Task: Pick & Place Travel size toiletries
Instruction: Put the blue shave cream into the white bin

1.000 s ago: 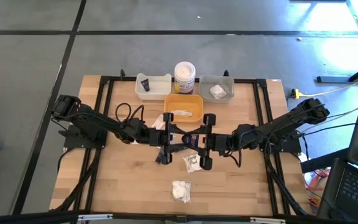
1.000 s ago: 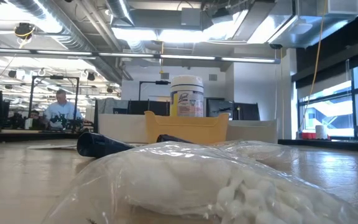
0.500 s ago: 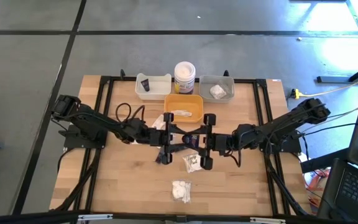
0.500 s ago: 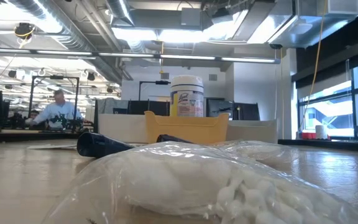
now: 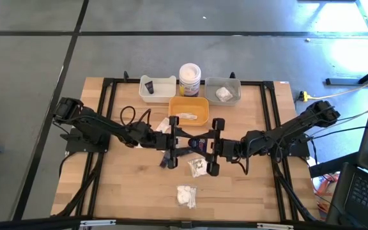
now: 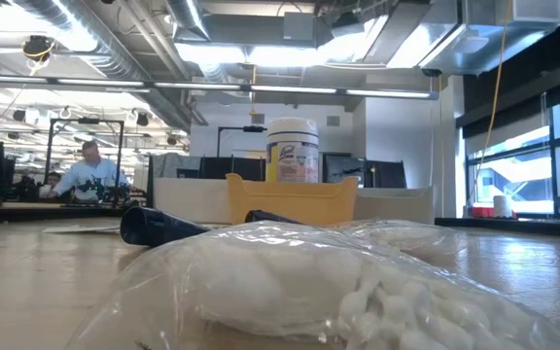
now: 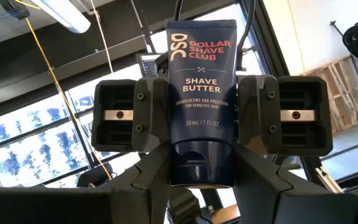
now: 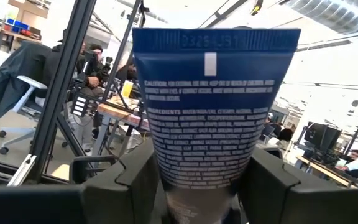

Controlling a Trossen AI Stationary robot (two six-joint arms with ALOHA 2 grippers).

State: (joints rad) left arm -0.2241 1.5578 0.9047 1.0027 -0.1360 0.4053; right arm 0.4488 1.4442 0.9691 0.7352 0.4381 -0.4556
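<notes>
Left gripper (image 7: pixel 201 134) pinches a dark blue shave butter tube (image 7: pixel 201 99) by its cap end, fingers (image 7: pixel 146 121) pressed on both sides; the wrist view shows the printed front. Right gripper (image 8: pixel 194 186) sits on the same tube's crimped end, its fingers (image 8: pixel 135 177) flanking the tube (image 8: pixel 213 106), back label facing its camera; contact on that side is unclear, so I cannot tell if it grips. Both meet mid-table (image 5: pixel 123 191), just near of the yellow tray (image 5: pixel 188 110), which holds a pale sachet (image 5: pixel 185 117). Far left, the white tray (image 5: pixel 156 89) has one small black tube (image 5: pixel 149 86) inside. Far right, the grey tray (image 5: pixel 223 91) holds a clear-wrapped white piece (image 5: pixel 222 94). White jar with yellow label (image 5: pixel 189 79) stands between those two trays at the far edge. Loose on the wood: a wrapped white piece (image 5: pixel 197 167) just beside the right gripper, another (image 5: pixel 186 195) nearer the near edge, well apart from the arms. In the low view that near piece (image 6: pixel 290 287) fills the foreground, with a black tube (image 6: pixel 158 227) lying behind it to the left. Near left and near right corners of the table are bare wood. A person (image 6: pixel 90 173) sits in the room beyond.
</notes>
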